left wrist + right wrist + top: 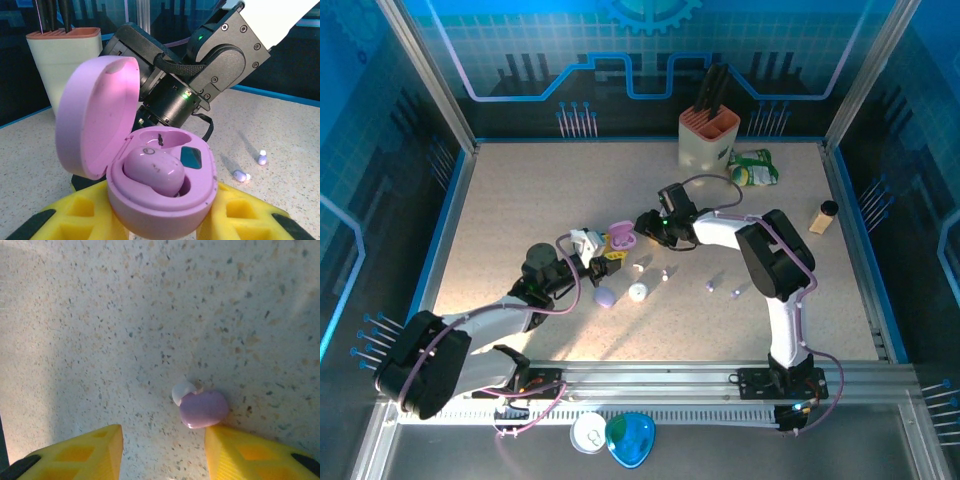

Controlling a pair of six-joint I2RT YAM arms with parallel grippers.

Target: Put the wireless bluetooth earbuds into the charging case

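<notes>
Earbuds (710, 287) are the tiny pastel bits here, lilac and whitish, way smaller than the pebble-shaped cases. Starting closest to the arm bases, a white round piece (588, 432) and a blue shell-like thing (630, 440) sit on the near ledge, off the speckled table (520, 190). Next out, a closed lilac case (605, 297) and a white case (638, 292) lie side by side. A few loose buds are scattered just past them and off to the right, apart from each other.

Then comes the left gripper (612, 256). Its yellow fingers (240, 215) are clamped on the pink charging case (160, 202), lid flipped up. From the left wrist camera you can see one seated earbud (152, 170), glossy pink and rounded, filling the near well. The well behind it is open, and the case's face shows a dark teal patch to the right. Two loose buds lie on the table behind the case, lilac with pale tips.

Just beyond the case is the right gripper (162, 432), pointing down with its fingers standing apart over bare table. A lilac earbud (202, 409), a smooth bean shape with a small white tip, lies right at the inner edge of one finger; can't tell if it's actually touching.

Farthest back there's a small bottle (823, 217) near the right edge, then a green packet (755, 168), and a knife block (708, 135) beside it
</notes>
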